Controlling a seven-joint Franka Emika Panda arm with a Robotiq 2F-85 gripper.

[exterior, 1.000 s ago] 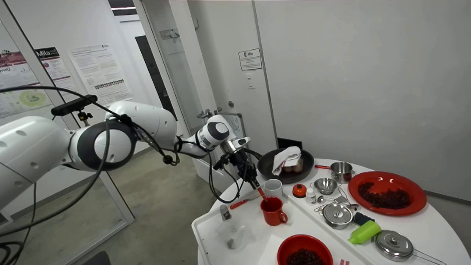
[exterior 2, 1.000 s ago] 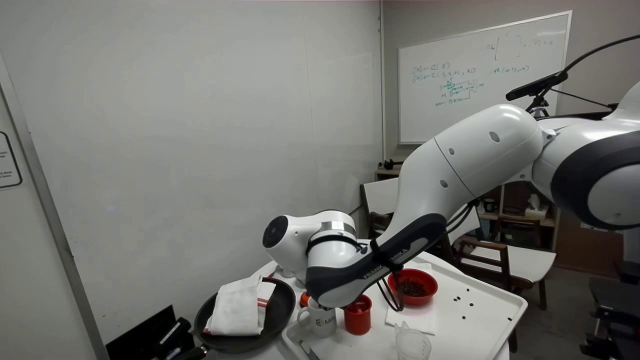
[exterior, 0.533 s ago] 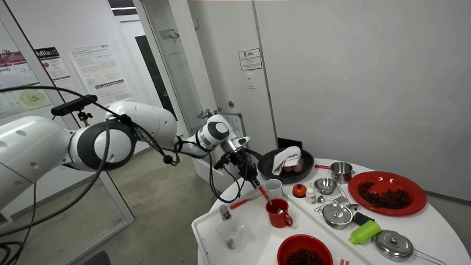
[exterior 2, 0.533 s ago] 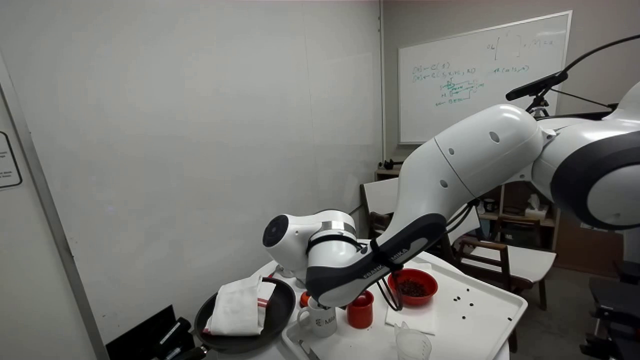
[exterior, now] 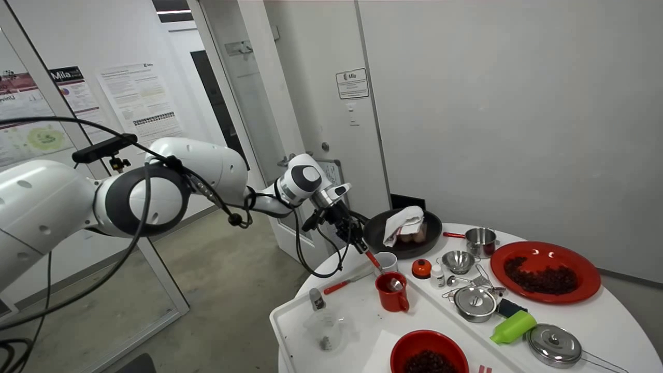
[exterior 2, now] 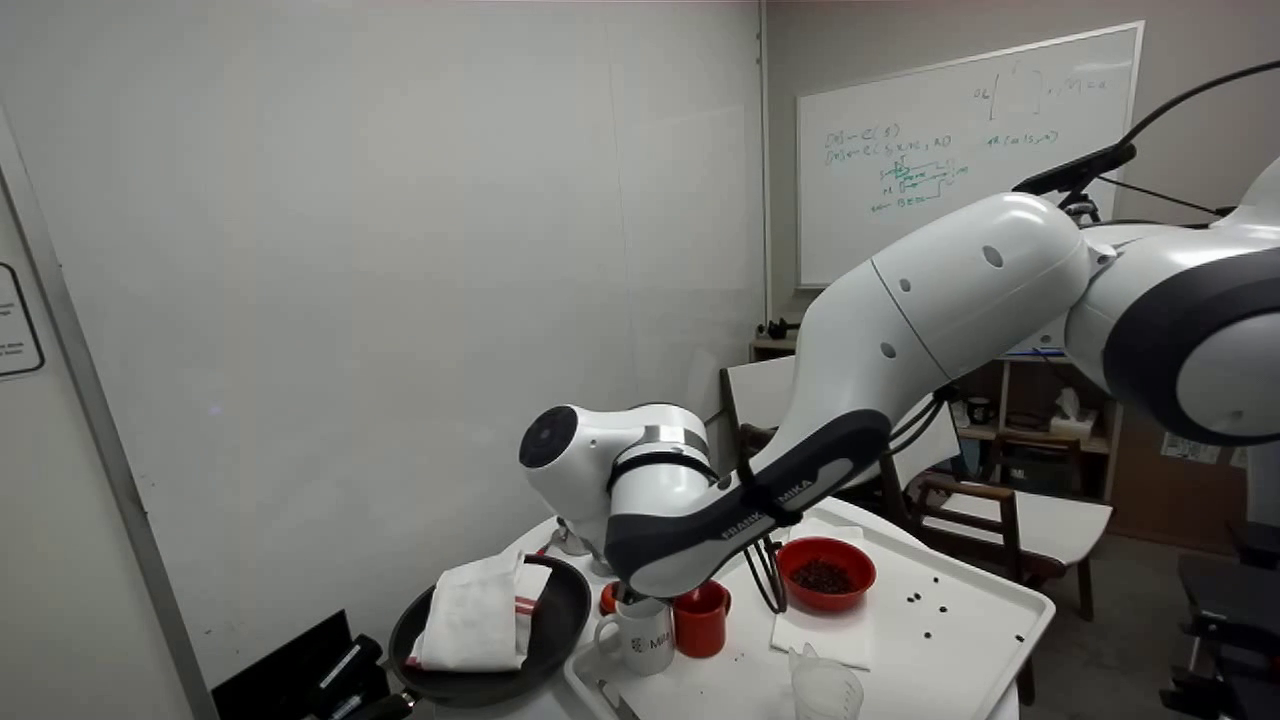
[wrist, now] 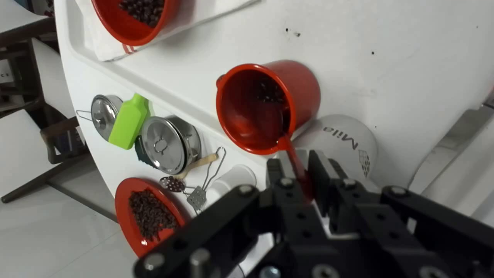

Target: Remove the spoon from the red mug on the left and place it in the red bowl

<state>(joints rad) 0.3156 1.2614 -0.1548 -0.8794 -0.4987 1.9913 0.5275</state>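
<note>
My gripper [exterior: 364, 252] is shut on the spoon's red handle. In the wrist view, the gripper [wrist: 300, 168] has the spoon [wrist: 294, 158] between its pads. The spoon slants down into the red mug [exterior: 392, 298]; its metal head [exterior: 396, 284] shows at the mug's opening in an exterior view. In the wrist view the red mug [wrist: 301, 88] holds dark beans, and the handle crosses its rim. The red bowl [exterior: 417, 339], with dark beans inside, stands nearer the camera; it also shows in the wrist view [wrist: 115, 23]. In an exterior view [exterior 2: 702, 625], the arm hides the gripper.
A white mug [exterior 2: 645, 645] stands close beside the red mug. A red-handled knife [exterior: 336, 287] and a clear measuring cup [exterior 2: 826, 690] are on the white tray [exterior 2: 960, 660]. A dark pan [exterior: 370, 235], small metal pots [exterior: 474, 305] and a wide red dish [exterior: 582, 267] stand outside it.
My gripper has moved up slightly with the spoon, and its head now shows at the mug's opening. The red mug shifted one way, then back toward the white mug.
</note>
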